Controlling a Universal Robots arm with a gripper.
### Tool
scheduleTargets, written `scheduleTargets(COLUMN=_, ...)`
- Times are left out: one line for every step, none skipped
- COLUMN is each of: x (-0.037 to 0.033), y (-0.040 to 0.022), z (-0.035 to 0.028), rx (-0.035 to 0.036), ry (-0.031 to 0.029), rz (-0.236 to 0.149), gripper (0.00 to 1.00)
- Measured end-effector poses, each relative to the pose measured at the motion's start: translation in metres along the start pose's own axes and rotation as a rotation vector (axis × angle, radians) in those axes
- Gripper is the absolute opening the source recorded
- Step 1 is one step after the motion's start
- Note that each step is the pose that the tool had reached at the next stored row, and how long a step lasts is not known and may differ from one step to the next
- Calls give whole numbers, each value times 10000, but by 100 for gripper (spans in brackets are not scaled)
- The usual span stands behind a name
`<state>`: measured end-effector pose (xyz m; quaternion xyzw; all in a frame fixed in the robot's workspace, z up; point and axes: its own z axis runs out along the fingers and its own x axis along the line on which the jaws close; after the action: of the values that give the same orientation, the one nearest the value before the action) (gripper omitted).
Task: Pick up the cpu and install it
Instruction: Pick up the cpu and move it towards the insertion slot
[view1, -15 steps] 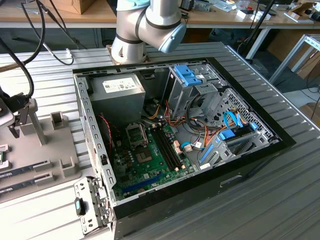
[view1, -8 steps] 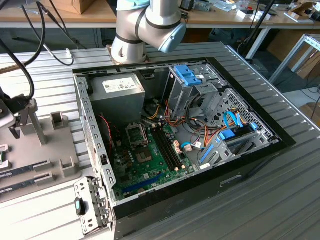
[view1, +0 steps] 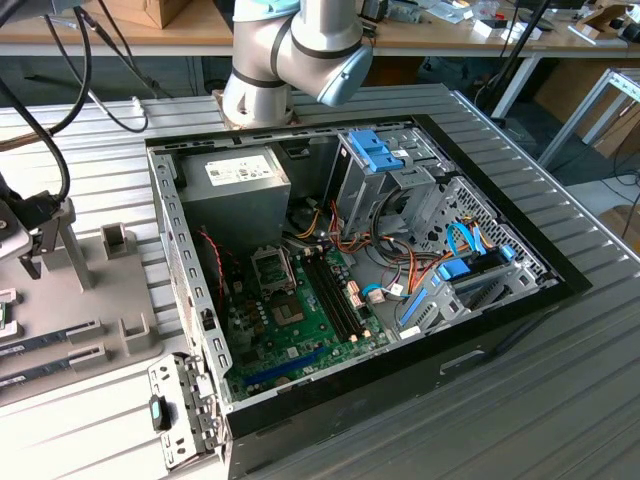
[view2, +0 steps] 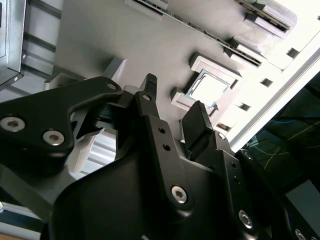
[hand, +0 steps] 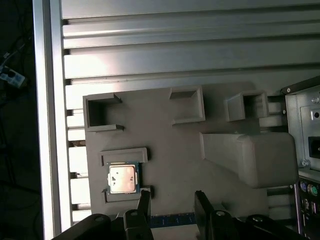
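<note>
The cpu (hand: 123, 178), a small square chip with a bright silver top, lies flat in a framed nest on the grey fixture plate (hand: 165, 135); the second wrist view also has the cpu (view2: 210, 89) in its nest. My gripper (hand: 173, 202) hovers above the plate, open, with nothing between its black fingers (hand: 144, 200). The chip lies just outside one fingertip, not between the two. In the exterior view the gripper (view1: 32, 258) hangs at the far left over the plate (view1: 100, 330). The empty socket (view1: 272, 268) sits on the green motherboard.
The open computer case (view1: 350, 250) lies on the ribbed metal table (view1: 560, 380), holding a grey power-supply box (view1: 235, 185), blue drive brackets (view1: 375, 150) and loose cables. Raised grey blocks (hand: 245, 157) and pockets (hand: 187, 105) stand on the plate near the gripper.
</note>
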<state>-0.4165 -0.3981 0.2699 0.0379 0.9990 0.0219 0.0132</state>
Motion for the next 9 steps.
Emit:
scheduleTargets(x=0, y=0, z=3, rx=0, ry=-1, rz=1, gripper=48)
scheduleTargets(x=0, y=0, z=4, rx=0, ry=0, rz=0, gripper=48)
scheduleTargets(x=0, y=0, z=6, rx=0, ry=0, rz=0, gripper=48)
scheduleTargets(x=0, y=0, z=8, rx=0, ry=0, rz=0, gripper=48)
scheduleTargets(x=0, y=0, z=12, rx=0, ry=-1, rz=0, gripper=48)
scheduleTargets(x=0, y=-1, z=15, rx=0, ry=-1, rz=0, gripper=48)
scheduleTargets(x=0, y=-1, z=17, rx=-1, ry=-1, rz=0, gripper=48)
scheduleTargets(x=0, y=-1, z=19, rx=0, ry=-1, rz=0, gripper=48)
scheduleTargets(x=0, y=-1, z=21, rx=0, ry=0, rz=0, gripper=48)
